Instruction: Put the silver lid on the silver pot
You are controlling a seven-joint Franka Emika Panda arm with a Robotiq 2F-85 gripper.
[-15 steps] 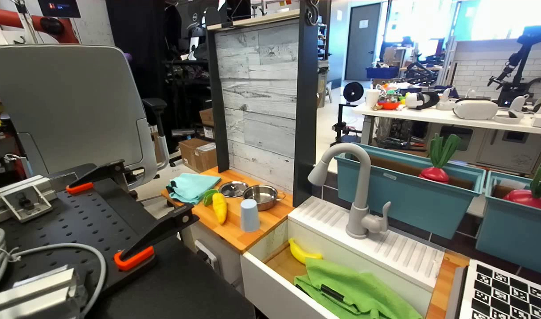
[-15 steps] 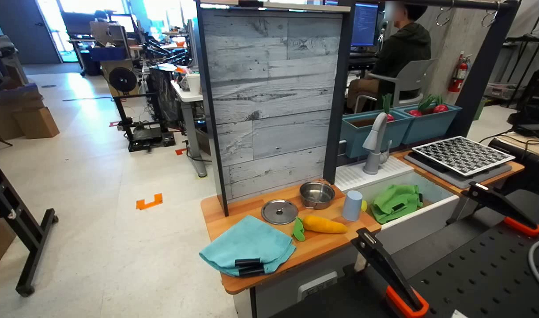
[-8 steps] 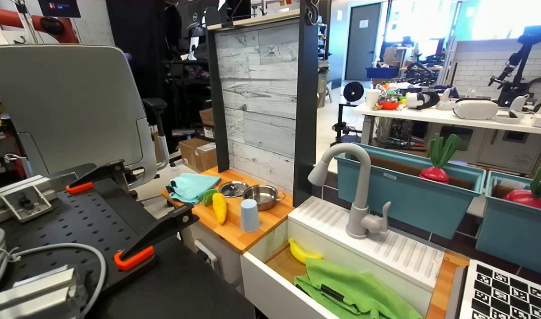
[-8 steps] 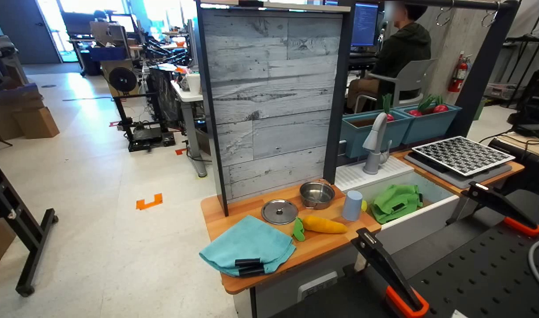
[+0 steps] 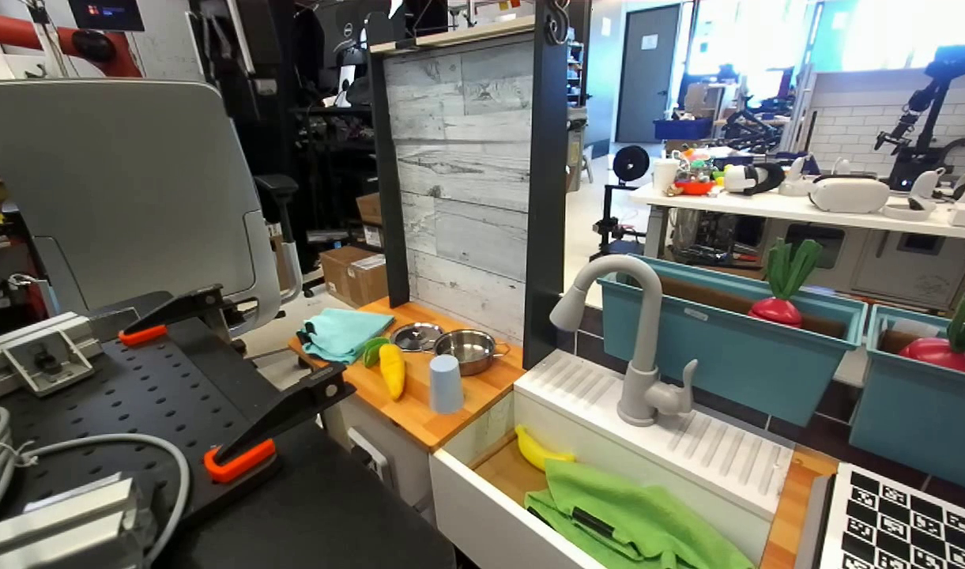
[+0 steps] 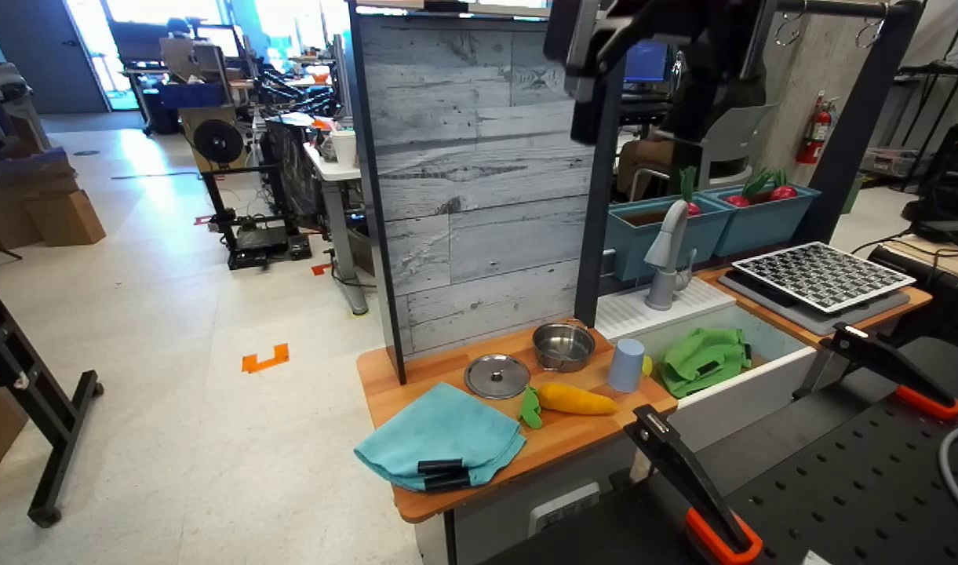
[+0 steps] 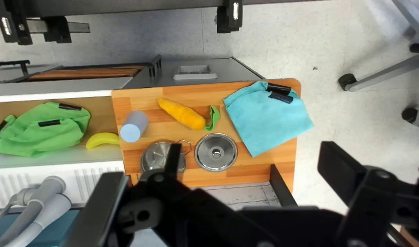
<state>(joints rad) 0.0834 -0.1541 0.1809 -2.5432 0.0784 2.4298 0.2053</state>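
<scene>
The silver lid (image 5: 416, 337) lies knob up on the wooden counter in both exterior views (image 6: 497, 377), left of the pot. The open silver pot (image 5: 460, 352) stands upright beside it, near the white plank panel (image 6: 563, 347). In the wrist view the lid (image 7: 216, 152) lies between the lines of the fingers. The pot (image 7: 157, 157) is partly hidden by a finger there. My gripper (image 7: 249, 151) is wide open and empty, high above the counter. It shows at the top of an exterior view (image 6: 635, 110), blurred, far above the pot.
A pale blue cup (image 6: 626, 366) and a yellow carrot toy (image 6: 577, 399) stand and lie in front of the pot and lid. A teal cloth (image 6: 439, 435) lies at left. The plank panel (image 6: 486, 180) rises behind. A sink (image 6: 769, 369) with faucet (image 6: 665, 259) adjoins.
My gripper has come into view at the top of an exterior view, and a dark part of the arm shows at upper left in an exterior view. The lid and pot have not moved.
</scene>
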